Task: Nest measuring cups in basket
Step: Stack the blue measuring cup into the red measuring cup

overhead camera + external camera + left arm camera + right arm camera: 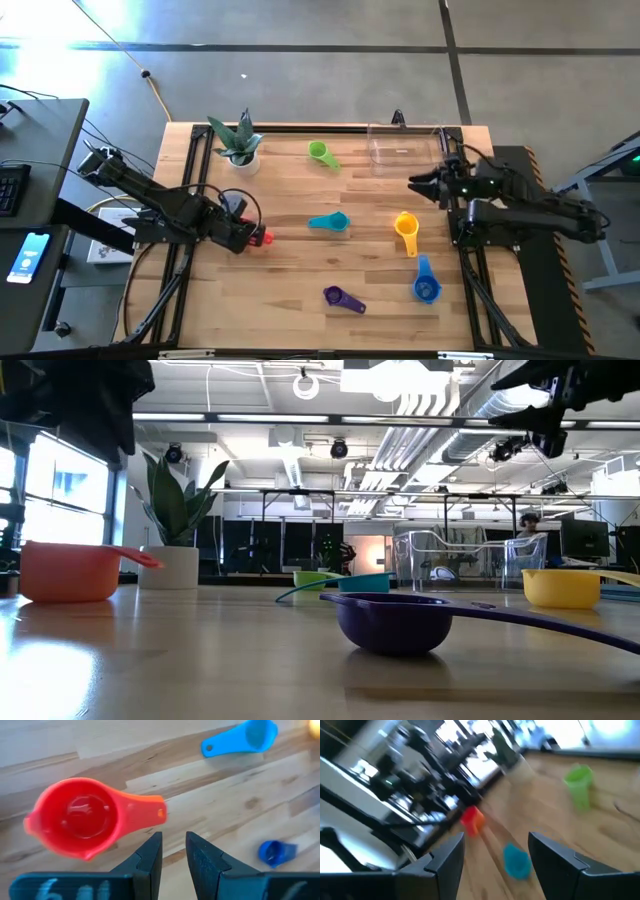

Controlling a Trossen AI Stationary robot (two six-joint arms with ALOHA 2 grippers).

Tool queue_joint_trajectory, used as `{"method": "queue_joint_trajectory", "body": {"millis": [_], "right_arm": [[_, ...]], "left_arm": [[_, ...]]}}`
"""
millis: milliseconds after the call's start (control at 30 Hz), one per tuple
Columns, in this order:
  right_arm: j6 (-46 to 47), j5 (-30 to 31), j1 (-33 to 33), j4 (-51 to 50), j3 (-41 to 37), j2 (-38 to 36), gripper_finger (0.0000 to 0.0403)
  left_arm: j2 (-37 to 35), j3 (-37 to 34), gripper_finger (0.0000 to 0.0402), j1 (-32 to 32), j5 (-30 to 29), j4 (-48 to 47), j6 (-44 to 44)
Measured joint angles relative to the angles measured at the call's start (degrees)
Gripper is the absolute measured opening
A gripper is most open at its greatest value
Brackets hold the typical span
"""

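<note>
Two pincers: both empty, fingers apart.
Left pincer (173,851): narrow gap, well above the desk (300,290), near the red cup's (75,822) handle, not touching.
Right pincer (415,184): wide apart, raised near the basket (403,147).
Cups on desk: green (320,153), teal (331,222), yellow (405,230), blue (426,284), purple (341,297); yellow and blue nearly touch.
Basket: far right corner.
Plant pot (241,155): far left.

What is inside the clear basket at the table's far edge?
The basket looks empty: only wood shows through its clear walls. No cup sits inside. The right tool hovers beside it and covers none of it.
</note>
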Motion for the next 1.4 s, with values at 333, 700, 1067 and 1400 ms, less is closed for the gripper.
{"method": "queue_joint_trajectory", "body": {"millis": [333,700,1067,1400], "right_arm": [[14.87,-0.28,3.15,-15.92,9.72,12.07,0.0211],[27.84,2.43,13.37,-13.76,10.06,23.75,0.0211],[30.79,10.06,20.14,2.40,10.06,27.97,0.0211],[30.75,13.83,21.31,5.28,10.07,27.96,0.0211]], "left_arm": [[-0.09,0.00,0.0076,0.00,3.00,-15.54,-3.19],[-0.09,0.00,0.0076,5.25,4.62,-27.56,5.63],[-0.11,-6.80,0.0076,14.32,7.62,-23.41,18.60],[0.02,-7.58,0.0076,22.57,5.67,-18.36,31.55]]}}
